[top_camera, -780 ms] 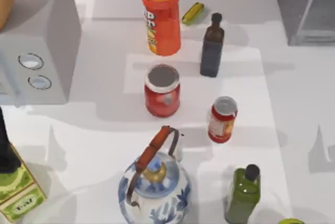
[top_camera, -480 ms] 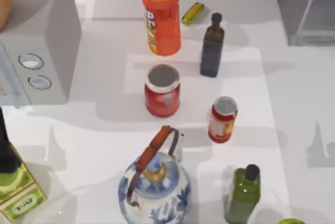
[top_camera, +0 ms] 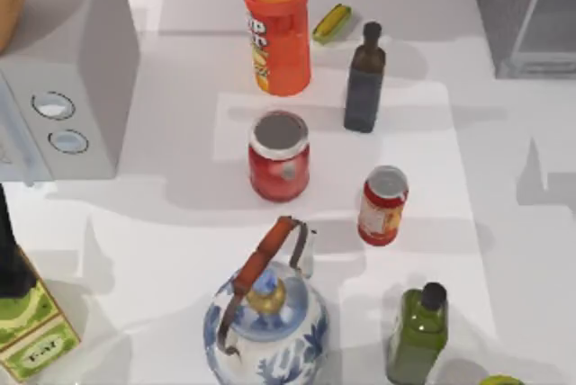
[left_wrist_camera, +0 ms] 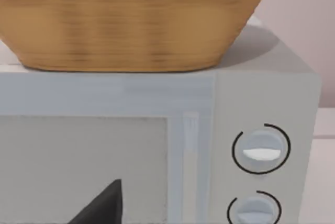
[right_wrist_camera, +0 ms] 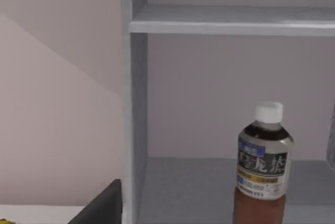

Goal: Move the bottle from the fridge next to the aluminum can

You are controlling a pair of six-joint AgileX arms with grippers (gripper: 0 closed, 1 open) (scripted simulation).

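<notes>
Bottle (right_wrist_camera: pixel 263 170) stands upright on the fridge's (right_wrist_camera: pixel 137 103) lower shelf, under another shelf; fridge sits at the table's far right corner. Aluminum can (top_camera: pixel 382 205) stands right of the table's centre. My grippers' finger spread: I cannot tell.

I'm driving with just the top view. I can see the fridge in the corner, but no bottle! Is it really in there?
Observer: Yes. The right wrist view looks into the fridge, and the bottle stands upright on its lower shelf.
Operator: What does it look like?
Observer: Reddish-brown drink, white cap, grey-blue label.
Operator: And what does the left wrist camera see?
Observer: The front of the box with two dials; a basket sits on top of it.
</notes>
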